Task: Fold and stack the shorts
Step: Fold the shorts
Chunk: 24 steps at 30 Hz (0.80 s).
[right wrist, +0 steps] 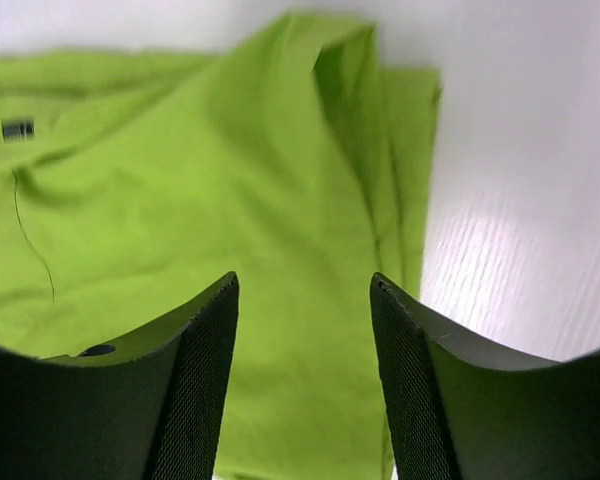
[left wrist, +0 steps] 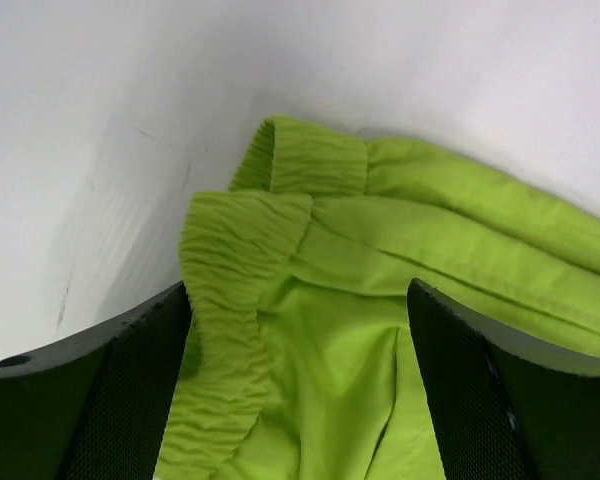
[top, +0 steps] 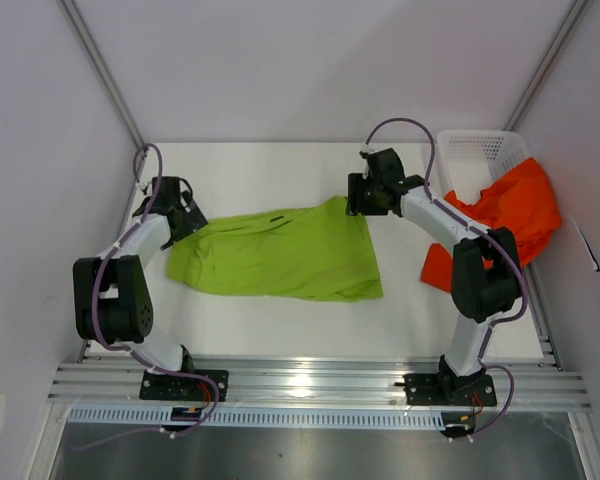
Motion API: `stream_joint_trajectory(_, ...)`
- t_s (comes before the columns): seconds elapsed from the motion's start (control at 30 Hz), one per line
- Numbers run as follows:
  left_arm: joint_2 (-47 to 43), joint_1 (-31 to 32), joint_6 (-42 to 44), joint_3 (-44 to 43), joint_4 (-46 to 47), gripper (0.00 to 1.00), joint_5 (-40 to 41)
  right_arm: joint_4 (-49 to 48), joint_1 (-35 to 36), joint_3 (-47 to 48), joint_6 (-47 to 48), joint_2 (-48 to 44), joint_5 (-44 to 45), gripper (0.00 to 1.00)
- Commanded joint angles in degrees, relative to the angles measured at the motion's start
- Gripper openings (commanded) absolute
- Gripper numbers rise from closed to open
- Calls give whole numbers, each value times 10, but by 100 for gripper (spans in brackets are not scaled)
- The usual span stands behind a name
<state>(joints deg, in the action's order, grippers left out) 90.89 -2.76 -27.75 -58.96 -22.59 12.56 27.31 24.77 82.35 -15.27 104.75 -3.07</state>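
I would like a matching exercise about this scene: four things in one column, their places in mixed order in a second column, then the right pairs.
Column one:
1. green shorts
2. orange shorts
3. white basket
4. left end effector

Column two:
A. far right corner of the table
B. over an elastic waistband
C. spread on the middle of the table
D. hanging over the basket's near edge

Pairs: 1-C, 2-D, 3-A, 4-B
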Motion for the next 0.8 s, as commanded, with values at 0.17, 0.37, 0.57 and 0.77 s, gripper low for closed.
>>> stream_joint_trajectory(0.17,-12,-42,13,-11,61,89,-50,-45,-27,114,78,106,-32,59)
stream_joint_trajectory(0.37,-10,-56,9,9,100,88,-85,-47,-44,185,76,194,-77,57)
stream_joint_trajectory(0.57,-3,-87,-4,26,130,87,-137,-72,-53,214,69,230,-127,49)
stream_joint_trajectory(0.77,9,-110,-11,42,160,82,-176,-85,-82,191,38,222,-158,0)
